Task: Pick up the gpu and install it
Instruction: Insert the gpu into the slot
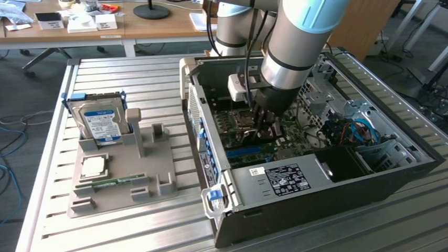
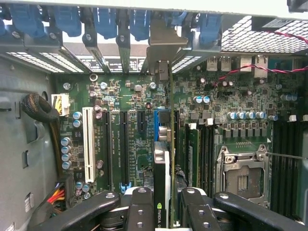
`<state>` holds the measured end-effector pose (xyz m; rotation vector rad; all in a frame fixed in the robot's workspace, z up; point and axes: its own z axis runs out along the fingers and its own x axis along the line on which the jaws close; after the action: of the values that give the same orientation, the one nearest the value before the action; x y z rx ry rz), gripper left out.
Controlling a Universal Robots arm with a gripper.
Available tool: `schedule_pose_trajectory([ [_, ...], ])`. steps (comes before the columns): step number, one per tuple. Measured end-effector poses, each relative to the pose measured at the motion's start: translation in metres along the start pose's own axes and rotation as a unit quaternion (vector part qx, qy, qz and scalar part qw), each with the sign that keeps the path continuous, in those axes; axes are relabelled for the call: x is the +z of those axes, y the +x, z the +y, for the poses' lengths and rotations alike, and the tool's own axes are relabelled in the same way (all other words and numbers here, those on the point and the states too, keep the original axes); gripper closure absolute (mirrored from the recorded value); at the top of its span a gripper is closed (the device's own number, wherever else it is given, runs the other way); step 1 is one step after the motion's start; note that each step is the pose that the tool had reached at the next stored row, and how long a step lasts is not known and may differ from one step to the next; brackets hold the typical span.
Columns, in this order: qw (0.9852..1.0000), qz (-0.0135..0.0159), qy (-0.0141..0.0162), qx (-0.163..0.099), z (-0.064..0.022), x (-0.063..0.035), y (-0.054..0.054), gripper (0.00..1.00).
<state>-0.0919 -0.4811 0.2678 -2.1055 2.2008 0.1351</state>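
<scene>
My gripper [image 1: 268,116] is deep inside the open computer case [image 1: 210,157], above the green motherboard [image 2: 120,101]. It is shut on the gpu [image 2: 162,178], a thin card seen edge-on with a black block and a green logo between my black fingers [image 2: 140,211]. The card stands upright along the blue expansion slot [image 2: 156,126]. Its silver end bracket [image 2: 163,43] reaches the rear slot openings of the case. In the exterior view the gpu [image 1: 272,131] is a dark shape just under the gripper, low over the board.
A grey holder tray [image 1: 150,173] at the exterior view's left carries a silver hard drive [image 1: 102,122], a processor [image 1: 93,167] and a memory stick [image 1: 112,182]. The empty processor socket [image 2: 243,180], memory slots [image 2: 284,168], cables [image 2: 41,110] and blue latches [image 2: 65,19] crowd the card.
</scene>
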Motion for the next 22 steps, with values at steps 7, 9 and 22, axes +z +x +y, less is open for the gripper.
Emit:
schedule_pose_trajectory([
  [7,1.0,0.0001,0.0,0.0,0.0002,0.0005,0.0004,0.73],
  [9,1.0,0.0,0.0,0.0,0.0002,0.0006,0.0004,0.73],
  [22,1.0,0.0,0.0,0.0,0.0014,0.0004,0.0018,0.73],
])
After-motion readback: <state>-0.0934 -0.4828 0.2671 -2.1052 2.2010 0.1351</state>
